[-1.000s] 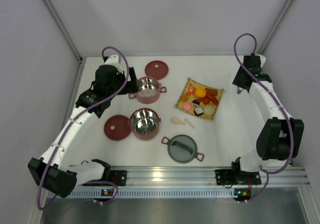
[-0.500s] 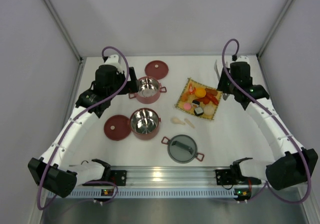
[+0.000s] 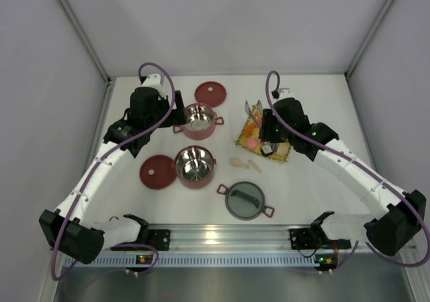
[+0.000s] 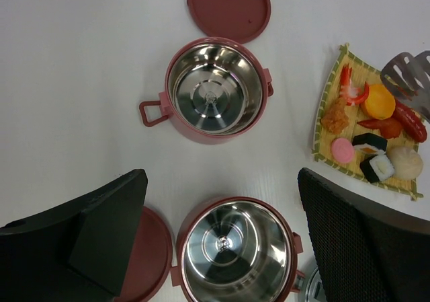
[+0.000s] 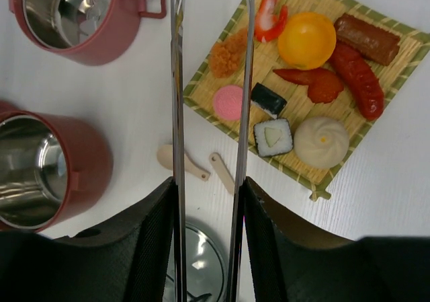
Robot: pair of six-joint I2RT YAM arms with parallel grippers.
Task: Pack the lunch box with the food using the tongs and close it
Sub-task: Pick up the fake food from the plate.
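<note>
White desk [image 3: 295, 187]: it is carrying everything, spreading out under both pincers.

Left pincer [image 4: 222, 181]: it is hanging released, its jaws standing wide apart and gripping nothing, above the two bowls.

Right pincer [image 5: 208, 184]: it is grasping the slender silver V-shaped tongs [image 5: 177, 80], its black fingers [image 5: 156, 248] pressing on the outer sides of the two thin arms.

Yellow woven square mat [image 5: 295, 171]: it is lying under and ahead of the right pincer, well off to the side of the left pincer.

Grey domed lid [image 3: 244, 201]: it is sitting on the desk behind the right pincer, nearer the arm bases.

Far dark-red steel-lined lunch box bowl [image 4: 195, 80]: it is standing open and empty ahead of the left pincer.

Near dark-red steel-lined lunch box bowl [image 4: 235, 248]: it is standing open and empty right below the left pincer's jaws.

Flat red lids: one [image 4: 228, 6] is lying beyond the far bowl; the other [image 3: 156, 171] is lying just beside the near bowl, under the left pincer's finger.

Tongs' arms: they are reaching forward from the right pincer, one passing over the mat's edge, the other over the bare desk just beside it.

Cream spoon-shaped pieces [image 5: 181, 161]: they are lying on the desk below the tongs' arms, just off the mat.

Small toy food pieces [image 5: 307, 40]: all are lying on the mat ahead of the right pincer; none is held.
</note>
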